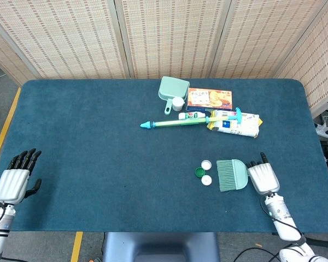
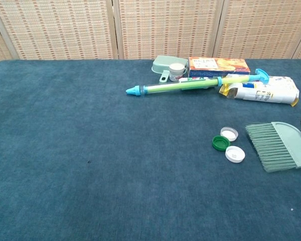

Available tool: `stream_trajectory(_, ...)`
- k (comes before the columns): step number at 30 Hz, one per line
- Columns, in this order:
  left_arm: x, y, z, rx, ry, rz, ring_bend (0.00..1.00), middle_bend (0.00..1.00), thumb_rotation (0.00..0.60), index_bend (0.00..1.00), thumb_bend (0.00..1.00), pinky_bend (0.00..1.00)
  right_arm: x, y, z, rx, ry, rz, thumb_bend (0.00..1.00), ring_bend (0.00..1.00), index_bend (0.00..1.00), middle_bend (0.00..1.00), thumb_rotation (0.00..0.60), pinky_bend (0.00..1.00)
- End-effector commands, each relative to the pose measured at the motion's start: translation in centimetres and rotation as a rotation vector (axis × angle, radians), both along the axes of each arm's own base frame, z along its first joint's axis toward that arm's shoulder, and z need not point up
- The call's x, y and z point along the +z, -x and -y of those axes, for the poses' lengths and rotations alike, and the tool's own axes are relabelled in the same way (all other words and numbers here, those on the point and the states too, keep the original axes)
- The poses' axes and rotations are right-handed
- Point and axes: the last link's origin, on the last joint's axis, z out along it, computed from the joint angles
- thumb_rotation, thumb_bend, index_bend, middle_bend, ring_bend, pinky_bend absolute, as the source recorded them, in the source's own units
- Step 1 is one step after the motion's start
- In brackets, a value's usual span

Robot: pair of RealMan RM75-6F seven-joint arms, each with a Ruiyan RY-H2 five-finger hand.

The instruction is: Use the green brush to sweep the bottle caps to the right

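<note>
Brush (image 1: 232, 174) touching right hand (image 1: 263, 177).

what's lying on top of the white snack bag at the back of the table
The blue T-handle end of the long green water squirter lies across the white snack bag. Where it crosses, the bag's print is covered, and what is under the bag cannot be seen.

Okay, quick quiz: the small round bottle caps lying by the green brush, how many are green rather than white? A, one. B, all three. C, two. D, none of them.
A: of the three small round plastic bottle caps left of the green brush's bristles, only one is green, while the other two are white.
</note>
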Motion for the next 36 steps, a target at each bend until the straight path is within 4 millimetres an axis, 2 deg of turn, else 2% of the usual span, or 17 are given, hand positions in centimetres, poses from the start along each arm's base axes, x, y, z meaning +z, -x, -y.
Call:
stream_trajectory(1, -0.1, 0.0, 0.0, 0.001, 0.002, 0.001, 0.0, 0.0, 0.6, 0.0, 0.4, 0.11, 2.8, -3.0, 0.5, 0.13, 0.03, -0.1, 0.37, 0.59, 1.0, 0.88, 0.6, 0.31)
stream_trajectory(6, -0.1, -0.1, 0.0, -0.004, 0.002, 0.002, 0.0, 0.0, 0.6, 0.0, 0.4, 0.11, 5.5, -8.6, 0.3, 0.251, 0.058, -0.177, 0.37, 0.59, 1.0, 0.88, 0.6, 0.31)
stream_trajectory(9, -0.1, -0.1, 0.0, -0.004, 0.005, 0.003, 0.0, 0.0, 0.6, 0.0, 0.39, 0.11, 6.0, -11.5, 0.2, 0.291, 0.035, -0.219, 0.37, 0.59, 1.0, 0.88, 0.6, 0.31)
stream_trajectory(12, -0.2, -0.2, 0.0, -0.006, 0.01, 0.003, 0.0, 0.0, 0.6, 0.0, 0.39, 0.11, 5.6, -14.8, 0.3, 0.341, 0.003, -0.31, 0.37, 0.59, 1.0, 0.88, 0.6, 0.31)
stream_trajectory(14, -0.2, -0.3, 0.0, -0.01, 0.011, 0.005, 0.0, 0.0, 0.6, 0.0, 0.39, 0.11, 4.8, -17.4, 0.5, 0.372, -0.022, -0.387, 0.37, 0.59, 1.0, 0.88, 0.6, 0.31)
stream_trajectory(18, 0.0, -0.4, 0.1, -0.02, 0.006, 0.008, 0.0, 0.0, 0.6, 0.0, 0.39, 0.11, 3.0, -21.2, 0.9, 0.405, -0.051, -0.495, 0.37, 0.59, 1.0, 0.88, 0.6, 0.31)
stream_trajectory(23, 0.1, -0.4, 0.2, -0.021, 0.004, 0.011, 0.0, 0.0, 0.6, 0.0, 0.39, 0.11, 2.1, -22.5, 0.9, 0.42, -0.062, -0.541, 0.37, 0.59, 1.0, 0.88, 0.6, 0.31)
stream_trajectory(25, 0.2, -0.3, 0.2, -0.019, 0.004, 0.016, 0.0, 0.0, 0.6, 0.0, 0.39, 0.11, 0.6, -23.8, 1.0, 0.424, -0.078, -0.597, 0.37, 0.59, 1.0, 0.88, 0.6, 0.31)
stream_trajectory(27, 0.4, -0.2, 0.2, -0.016, 0.0, 0.024, 0.0, 0.0, 0.6, 0.0, 0.4, 0.11, -1.9, -24.8, 1.1, 0.417, -0.113, -0.674, 0.37, 0.59, 1.0, 0.88, 0.6, 0.31)
stream_trajectory(30, 0.5, -0.1, 0.3, -0.017, 0.003, 0.026, 0.0, 0.0, 0.6, 0.0, 0.4, 0.11, -3.5, -25.2, 1.4, 0.372, -0.119, -0.728, 0.37, 0.59, 1.0, 0.88, 0.6, 0.31)
stream_trajectory(36, 0.4, -0.1, 0.2, -0.015, 0.009, 0.025, 0.0, 0.0, 0.6, 0.0, 0.4, 0.11, -4.8, -25.4, 2.0, 0.331, -0.111, -0.817, 0.37, 0.59, 1.0, 0.88, 0.6, 0.31)
